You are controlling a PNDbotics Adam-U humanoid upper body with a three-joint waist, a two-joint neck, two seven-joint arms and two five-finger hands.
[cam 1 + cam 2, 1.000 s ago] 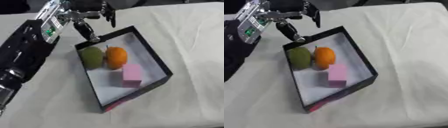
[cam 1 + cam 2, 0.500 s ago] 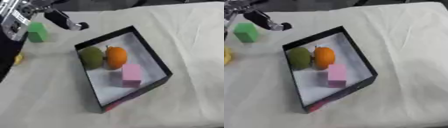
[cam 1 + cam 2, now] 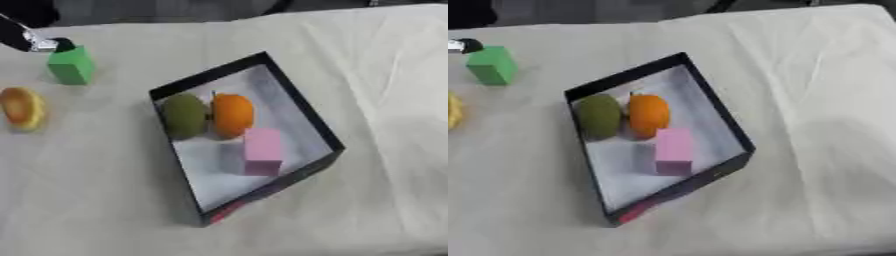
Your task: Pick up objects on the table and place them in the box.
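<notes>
A black box [image 3: 302, 112] with a white floor lies askew in the middle of the table. Inside it a dull green fruit [image 3: 185, 116] and an orange [image 3: 232, 115] lie side by side, and a pink block [image 3: 262, 150] stands just in front of the orange. Outside the box, at the upper left, stands a green block [image 3: 72, 65]. A yellow-orange rounded object [image 3: 22, 107] lies below the block at the left edge. Only a dark, silver-tipped part of my left hand [image 3: 33, 42] shows at the top left corner, right beside the green block's upper edge. My right hand shows in no view.
A pale, wrinkled cloth [image 3: 385, 75] covers the whole table. Bare cloth stretches to the right of the box and in front of it. The table's far edge runs along the top, dark beyond it.
My left arm has swung away to the left from over the box's far corner, uncovering the green block and the yellow-orange object. The things in the box have not moved.
</notes>
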